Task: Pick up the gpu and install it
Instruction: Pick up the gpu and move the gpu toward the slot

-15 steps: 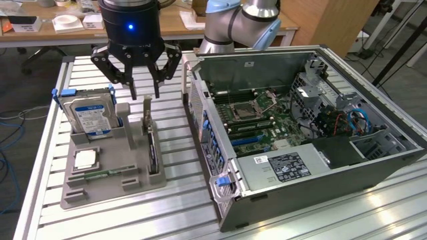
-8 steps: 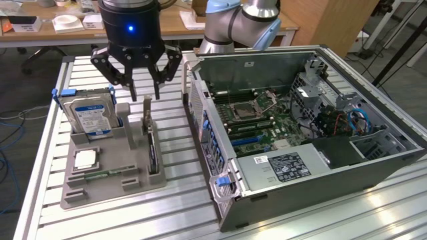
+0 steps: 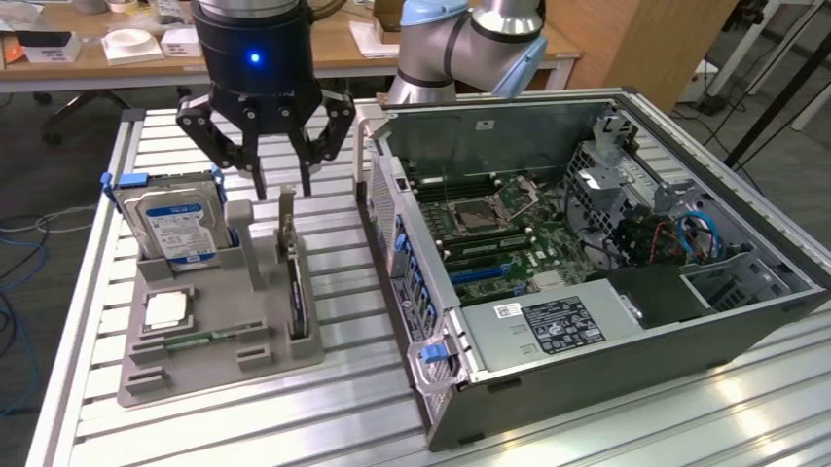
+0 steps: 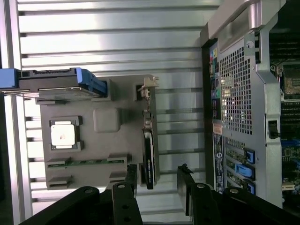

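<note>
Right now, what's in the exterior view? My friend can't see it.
An open gripper hangs just above the gpu, which stands on edge in a grey tray. A hard drive stands in the tray too, and an open computer case lies on the exterior view's right.

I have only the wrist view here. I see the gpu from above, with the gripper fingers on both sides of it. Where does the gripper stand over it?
Observer: In the exterior view the gripper is open and holds nothing. It hangs over the part of the gpu that is nearer to that camera, fingertips near the card's top edge.
Operator: Does the card lie flat?
Observer: No, it stands on its long edge in a slot of the gray holder.
Operator: And the computer case, is it open?
Observer: Yes. The computer case lies on its side with the panel off, and the motherboard faces up.
</note>
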Controlling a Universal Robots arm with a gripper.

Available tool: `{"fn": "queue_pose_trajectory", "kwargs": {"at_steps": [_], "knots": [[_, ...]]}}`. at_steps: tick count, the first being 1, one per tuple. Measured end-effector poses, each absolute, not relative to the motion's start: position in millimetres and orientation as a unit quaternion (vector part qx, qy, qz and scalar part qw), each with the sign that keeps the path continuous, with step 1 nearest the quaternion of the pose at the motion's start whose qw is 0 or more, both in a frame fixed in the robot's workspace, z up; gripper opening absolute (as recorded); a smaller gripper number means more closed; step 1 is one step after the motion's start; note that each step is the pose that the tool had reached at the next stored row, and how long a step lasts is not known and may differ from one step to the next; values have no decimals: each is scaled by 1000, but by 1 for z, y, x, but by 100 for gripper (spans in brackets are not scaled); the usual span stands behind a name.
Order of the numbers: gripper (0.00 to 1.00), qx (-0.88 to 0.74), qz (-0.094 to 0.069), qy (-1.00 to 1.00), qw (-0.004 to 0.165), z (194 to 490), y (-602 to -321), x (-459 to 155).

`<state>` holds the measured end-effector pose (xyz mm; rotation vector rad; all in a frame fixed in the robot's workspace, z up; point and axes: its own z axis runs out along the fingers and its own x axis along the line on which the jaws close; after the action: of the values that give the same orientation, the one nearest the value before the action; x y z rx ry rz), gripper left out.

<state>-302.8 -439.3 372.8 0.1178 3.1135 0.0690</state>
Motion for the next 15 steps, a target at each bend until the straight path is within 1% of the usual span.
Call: {"fn": "queue_pose_trajectory", "kwargs": {"at_steps": [15], "knots": [[47, 38, 22, 999, 13, 371, -446, -303]]}}
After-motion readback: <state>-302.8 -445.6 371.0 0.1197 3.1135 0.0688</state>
